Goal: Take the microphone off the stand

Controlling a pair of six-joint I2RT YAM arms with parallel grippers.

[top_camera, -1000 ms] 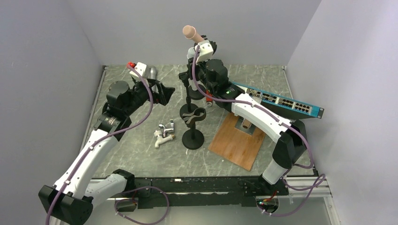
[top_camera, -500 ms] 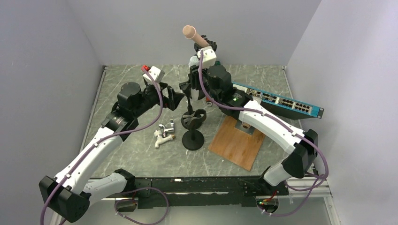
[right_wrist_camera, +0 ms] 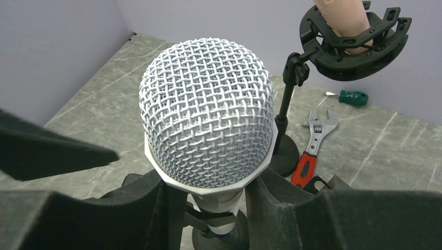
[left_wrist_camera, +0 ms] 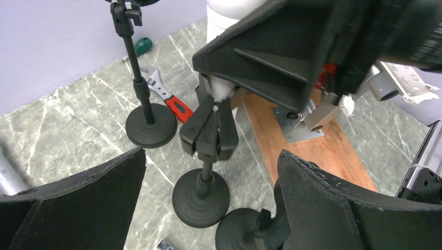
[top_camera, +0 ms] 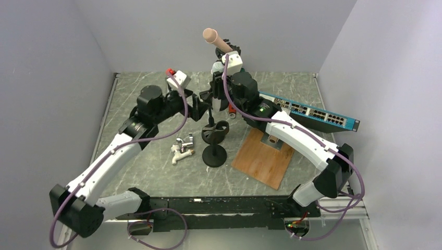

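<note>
A white microphone with a silver mesh head [right_wrist_camera: 207, 112] stands upright in the black clip [left_wrist_camera: 208, 130] of the middle stand [left_wrist_camera: 200, 197]. My right gripper [right_wrist_camera: 208, 208] is shut on its handle just under the head; in the top view it is at the centre back [top_camera: 221, 86]. My left gripper [left_wrist_camera: 211, 156] is open, its fingers wide, still short of that stand's pole, not touching it. In the top view it [top_camera: 200, 107] is just left of the pole. A pink microphone [top_camera: 211, 36] sits in a shock mount on the back stand.
A third stand [top_camera: 214, 154] with an empty clip is in front. A wooden board with a metal bracket [top_camera: 263, 156] and a network switch [top_camera: 312, 112] lie to the right. A faucet [top_camera: 182, 147] lies left. A red-handled wrench [right_wrist_camera: 310, 156] and green screwdriver [right_wrist_camera: 353, 97] lie behind.
My left arm has swung right, bringing its open gripper toward the middle stand's pole. My right gripper shifted slightly toward the front at first, then held still on the microphone.
</note>
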